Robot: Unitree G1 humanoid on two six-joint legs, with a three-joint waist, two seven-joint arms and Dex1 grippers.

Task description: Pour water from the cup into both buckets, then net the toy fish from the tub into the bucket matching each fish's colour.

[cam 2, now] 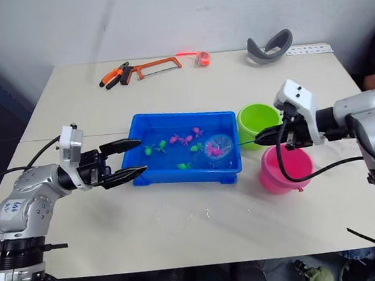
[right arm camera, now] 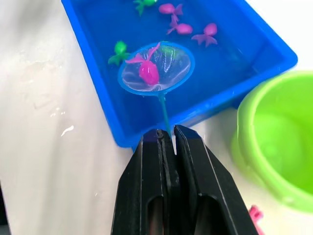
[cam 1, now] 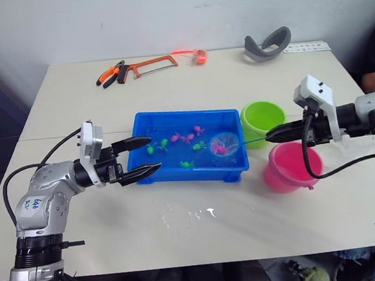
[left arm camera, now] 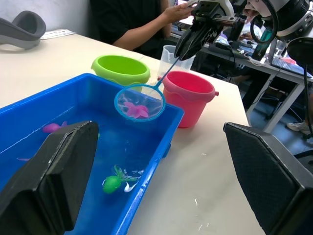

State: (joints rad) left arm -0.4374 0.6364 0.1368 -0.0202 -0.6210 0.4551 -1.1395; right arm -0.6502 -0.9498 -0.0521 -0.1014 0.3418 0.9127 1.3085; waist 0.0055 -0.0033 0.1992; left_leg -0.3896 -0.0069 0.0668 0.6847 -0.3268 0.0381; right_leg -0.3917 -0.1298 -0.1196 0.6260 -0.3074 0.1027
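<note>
The blue tub point(cam 1: 141, 124) sits mid-table, holding water and several pink and green toy fish point(cam 1: 186, 138). My right gripper point(cam 1: 270, 133) is shut on the net's thin handle. The net's hoop point(right arm camera: 190, 61) hangs over the tub's right end with one pink fish point(right arm camera: 147, 72) in its mesh. Just right of the tub stand the green bucket point(cam 1: 262, 120) and, nearer me, the pink bucket point(cam 1: 292, 166). The clear cup point(left arm camera: 168, 53) stands to the right of the pink bucket. At the tub's left end my left gripper point(cam 1: 154, 153) is open, its fingers either side of the tub's front wall.
At the table's far edge lie orange-handled pliers point(cam 1: 110, 75), a hacksaw point(cam 1: 156, 64), an orange ring point(cam 1: 199, 56) and a grey curved band point(cam 1: 268, 43). Water drops point(cam 1: 188, 214) spot the table in front of the tub. A person point(left arm camera: 142, 24) sits beyond the table's right side.
</note>
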